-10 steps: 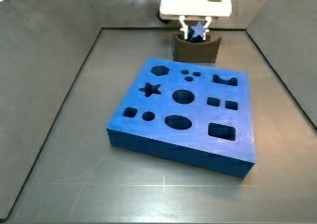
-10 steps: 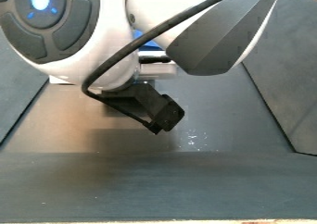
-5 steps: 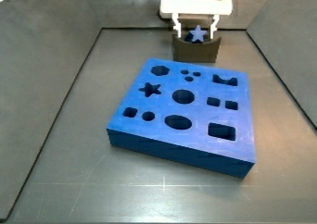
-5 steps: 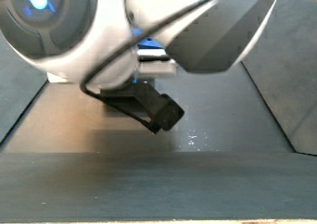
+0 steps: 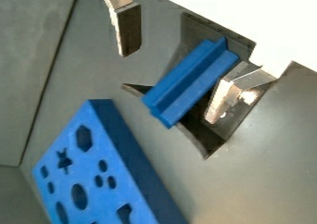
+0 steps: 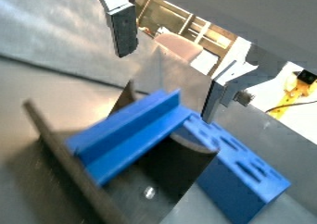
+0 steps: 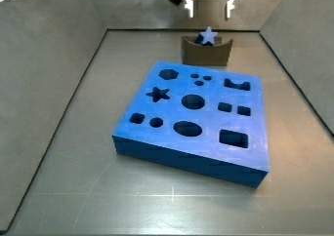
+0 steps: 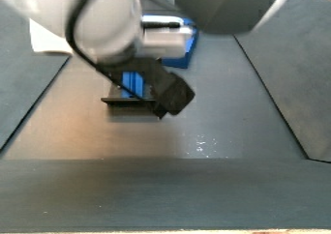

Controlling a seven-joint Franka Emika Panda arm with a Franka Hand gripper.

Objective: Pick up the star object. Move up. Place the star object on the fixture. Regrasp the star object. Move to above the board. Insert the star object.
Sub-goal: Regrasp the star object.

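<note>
Star object already resting in the fixture, gripper above it, jaws spread and empty; regrasp, move over the board and insertion judged left.

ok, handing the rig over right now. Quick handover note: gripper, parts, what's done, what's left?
Gripper: open, empty, above the fixture at the back of the floor; its fingers stand clear of the peg on both sides.
Star peg: resting in the fixture's notch, one end sticking up, nothing holding it.
Board: flat in the middle of the floor, star hole empty.
Done: pick up, lift, place on fixture.
Left: regrasp the peg, move above the board, insert into the star hole.
</note>
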